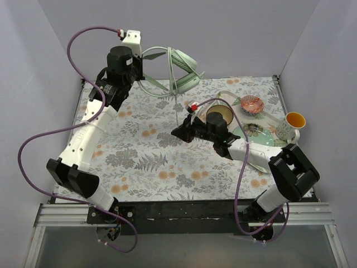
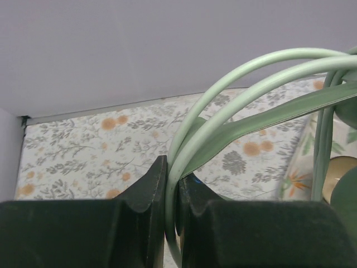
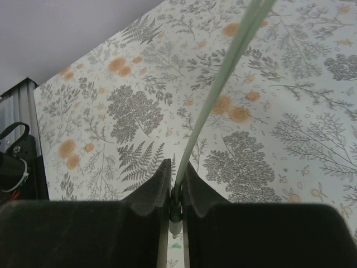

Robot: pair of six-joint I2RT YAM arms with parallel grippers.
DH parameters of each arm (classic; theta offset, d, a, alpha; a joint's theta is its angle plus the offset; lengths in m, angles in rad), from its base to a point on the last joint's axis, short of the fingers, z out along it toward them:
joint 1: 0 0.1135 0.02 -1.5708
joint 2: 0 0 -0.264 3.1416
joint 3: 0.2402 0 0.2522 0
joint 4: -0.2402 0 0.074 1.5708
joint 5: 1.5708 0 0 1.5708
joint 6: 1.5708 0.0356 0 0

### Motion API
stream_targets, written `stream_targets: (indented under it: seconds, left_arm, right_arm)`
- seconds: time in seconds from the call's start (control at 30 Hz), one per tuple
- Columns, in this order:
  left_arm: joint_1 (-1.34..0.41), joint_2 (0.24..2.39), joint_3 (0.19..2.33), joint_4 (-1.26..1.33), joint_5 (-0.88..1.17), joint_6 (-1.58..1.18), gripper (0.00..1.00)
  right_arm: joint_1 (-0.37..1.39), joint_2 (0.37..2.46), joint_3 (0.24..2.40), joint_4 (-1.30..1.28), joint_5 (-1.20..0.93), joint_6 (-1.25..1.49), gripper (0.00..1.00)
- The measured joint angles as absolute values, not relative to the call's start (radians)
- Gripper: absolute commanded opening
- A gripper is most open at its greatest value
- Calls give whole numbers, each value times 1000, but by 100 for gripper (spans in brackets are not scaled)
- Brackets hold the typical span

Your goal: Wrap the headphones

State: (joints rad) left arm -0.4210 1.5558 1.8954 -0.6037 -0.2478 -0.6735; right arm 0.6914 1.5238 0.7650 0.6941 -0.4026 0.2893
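The pale mint-green headphones (image 1: 181, 70) hang in the air at the back of the table, held by my left gripper (image 1: 141, 61). In the left wrist view my left gripper (image 2: 173, 184) is shut on the headband wires (image 2: 234, 84). The thin pale cable (image 1: 177, 100) runs down from the headphones to my right gripper (image 1: 179, 133), low over the middle of the table. In the right wrist view my right gripper (image 3: 177, 190) is shut on the cable's plug end (image 3: 176, 209), and the cable (image 3: 217, 89) stretches taut away from it.
At the right stand a pale green plate (image 1: 257, 146), a pale cup with a tan inside (image 1: 218, 117), a small red patterned bowl (image 1: 251, 104) and a white cup with a yellow inside (image 1: 293, 125). Grey walls close in the back and sides. The floral cloth (image 1: 139, 151) covers the table.
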Motion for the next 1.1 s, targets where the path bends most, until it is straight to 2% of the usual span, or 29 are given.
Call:
stream_targets:
  seconds: [0.33,0.6,0.83,1.1]
  left_arm:
    - [-412,1558,1453,-300,-341,-510,0]
    - [-417,1555,1151,-260,-224,-392,0]
    - [-423,1555,1043,-288,-70,-336,0]
    - [-422,1556,992,-297,34,-337,0]
  right_arm:
    - [880,1554,1090,46,-287,55,1]
    - [885,1595,1211,-302,-289,-45,1]
    - [884,1712,1367,-457,-221,-116,1]
    - [852,1771,1401,-499,-164,-151,1]
